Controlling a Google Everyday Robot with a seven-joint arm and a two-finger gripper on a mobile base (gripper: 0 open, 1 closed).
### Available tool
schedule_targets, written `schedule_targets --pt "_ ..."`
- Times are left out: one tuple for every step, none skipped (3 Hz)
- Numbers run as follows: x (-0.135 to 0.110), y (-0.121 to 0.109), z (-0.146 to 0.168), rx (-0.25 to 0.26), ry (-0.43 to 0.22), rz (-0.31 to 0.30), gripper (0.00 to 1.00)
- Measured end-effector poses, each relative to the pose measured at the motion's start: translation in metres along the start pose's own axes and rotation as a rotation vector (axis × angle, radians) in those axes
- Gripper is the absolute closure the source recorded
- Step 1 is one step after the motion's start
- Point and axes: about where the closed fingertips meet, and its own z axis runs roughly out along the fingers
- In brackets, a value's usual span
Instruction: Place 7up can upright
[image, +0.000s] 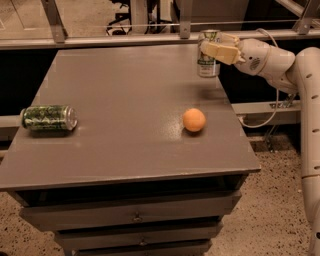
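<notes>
The 7up can (208, 64), silver-white with green lettering, is held upright above the far right edge of the grey table (125, 125). My gripper (216, 50) reaches in from the right and is shut on the can's upper half, its cream fingers (222, 52) across the can's front. The can's base hangs above the table top.
A dark green patterned can (49, 118) lies on its side near the table's left edge. An orange ball (194, 120) sits right of centre. A metal rail (150, 37) runs behind the table. Drawers are below the front edge.
</notes>
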Motion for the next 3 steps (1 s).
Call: schedule_targets --pt "0.02 0.025 -0.009 -0.145 -0.033 -0.029 1.0" --pt "0.032 0.036 -0.019 -0.191 -0.041 -0.089 1.0" --pt "0.038 0.036 -0.028 -0.177 -0.082 -0.127 0.98"
